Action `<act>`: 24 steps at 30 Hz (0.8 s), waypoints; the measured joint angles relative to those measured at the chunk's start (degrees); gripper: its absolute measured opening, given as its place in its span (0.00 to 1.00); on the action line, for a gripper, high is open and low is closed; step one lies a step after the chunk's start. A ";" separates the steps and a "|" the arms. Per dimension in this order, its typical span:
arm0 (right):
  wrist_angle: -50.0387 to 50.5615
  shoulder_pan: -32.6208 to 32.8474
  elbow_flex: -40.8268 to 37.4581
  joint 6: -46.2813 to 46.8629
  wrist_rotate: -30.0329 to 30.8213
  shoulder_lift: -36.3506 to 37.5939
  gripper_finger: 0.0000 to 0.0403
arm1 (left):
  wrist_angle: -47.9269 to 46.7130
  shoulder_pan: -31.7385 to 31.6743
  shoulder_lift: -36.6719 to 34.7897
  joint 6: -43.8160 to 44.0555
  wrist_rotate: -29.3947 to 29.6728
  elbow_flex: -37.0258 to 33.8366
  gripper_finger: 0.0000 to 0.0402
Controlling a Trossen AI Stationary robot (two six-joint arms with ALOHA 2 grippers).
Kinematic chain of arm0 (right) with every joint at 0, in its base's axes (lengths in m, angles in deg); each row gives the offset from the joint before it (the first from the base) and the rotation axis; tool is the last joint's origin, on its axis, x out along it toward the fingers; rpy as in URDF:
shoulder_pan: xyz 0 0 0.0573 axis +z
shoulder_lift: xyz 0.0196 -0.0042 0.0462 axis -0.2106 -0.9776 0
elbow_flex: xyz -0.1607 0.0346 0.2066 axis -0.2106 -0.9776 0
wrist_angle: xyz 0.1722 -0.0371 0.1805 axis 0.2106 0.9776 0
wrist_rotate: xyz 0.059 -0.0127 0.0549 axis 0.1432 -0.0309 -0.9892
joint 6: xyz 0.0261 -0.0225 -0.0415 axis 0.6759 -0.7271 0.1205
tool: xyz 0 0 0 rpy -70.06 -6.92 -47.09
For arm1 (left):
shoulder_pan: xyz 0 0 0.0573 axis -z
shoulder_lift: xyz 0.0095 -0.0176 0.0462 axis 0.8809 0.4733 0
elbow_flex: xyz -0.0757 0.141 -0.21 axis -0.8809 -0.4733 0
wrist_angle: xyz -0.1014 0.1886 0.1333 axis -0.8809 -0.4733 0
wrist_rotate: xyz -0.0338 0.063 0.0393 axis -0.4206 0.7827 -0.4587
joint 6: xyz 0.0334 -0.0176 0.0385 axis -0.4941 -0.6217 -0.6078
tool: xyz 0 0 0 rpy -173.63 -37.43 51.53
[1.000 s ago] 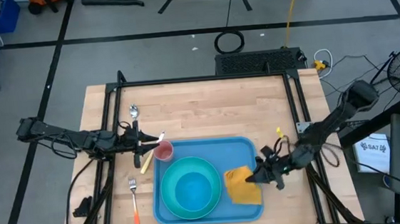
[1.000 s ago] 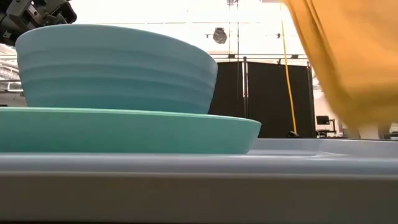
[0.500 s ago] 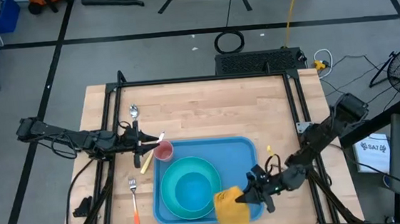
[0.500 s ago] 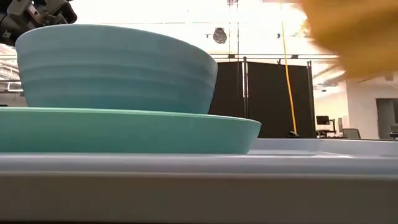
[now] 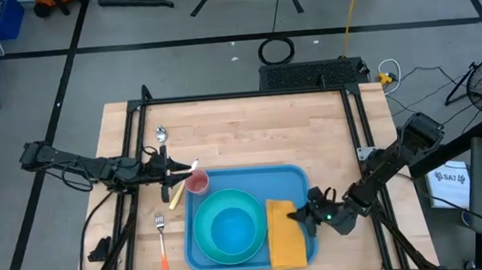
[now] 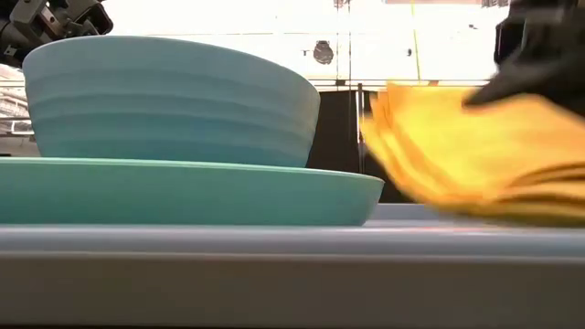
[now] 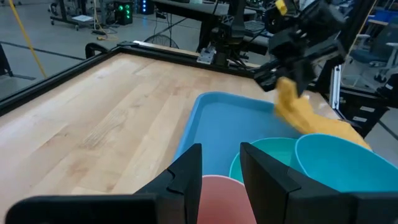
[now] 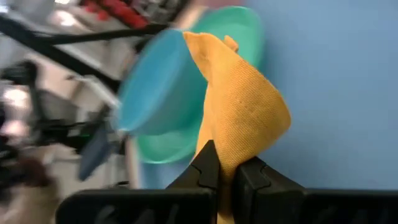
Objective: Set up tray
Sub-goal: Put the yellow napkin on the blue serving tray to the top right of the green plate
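The blue tray point(image 5: 253, 180) lies at the table's near middle. It carries a teal plate point(image 6: 183, 192) with a teal bowl point(image 5: 231, 229) on it, and a pink cup point(image 5: 197, 183) in its far left corner. A folded yellow napkin point(image 5: 286, 239) stretches along the tray's right side, and my right gripper point(image 5: 298, 217) is shut on it. My left gripper point(image 7: 221, 152) hovers at the cup point(image 7: 214, 198), with its fingers a little apart above the rim. My right gripper pinches the napkin's folded right edge point(image 8: 231, 149) between its two fingers, near the napkin's far end. The fingers come from the table's right, slanting slightly down. Several layers fan out point(image 6: 393, 137); the napkin's near part rests on the tray. My left gripper: whether its fingers touch the cup, I cannot tell.
An orange-handled fork point(image 5: 162, 245) lies on the wood left of the tray. A spoon point(image 5: 162, 135) is at the far left, and a yellow-handled utensil point(image 5: 175, 196) lies beside the cup. Black frame rails point(image 5: 356, 117) border the table.
My right gripper has sunk and tipped closer to level, staying shut. The napkin hung bunched below it over the tray's right rim; it now lies stretched out along the tray's right side.
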 joint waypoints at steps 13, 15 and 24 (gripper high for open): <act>13.57 -6.90 -1.83 0.67 -6.18 0.00 0.01 | 0.00 0.01 0.02 1.28 0.19 0.00 0.28; 13.38 -8.05 -1.83 -1.30 -8.20 0.00 0.01 | 0.00 0.00 0.00 1.51 0.42 0.00 0.28; 11.64 -10.60 -1.83 -7.20 -10.81 0.00 0.04 | 0.00 0.00 0.01 1.97 0.44 0.00 0.28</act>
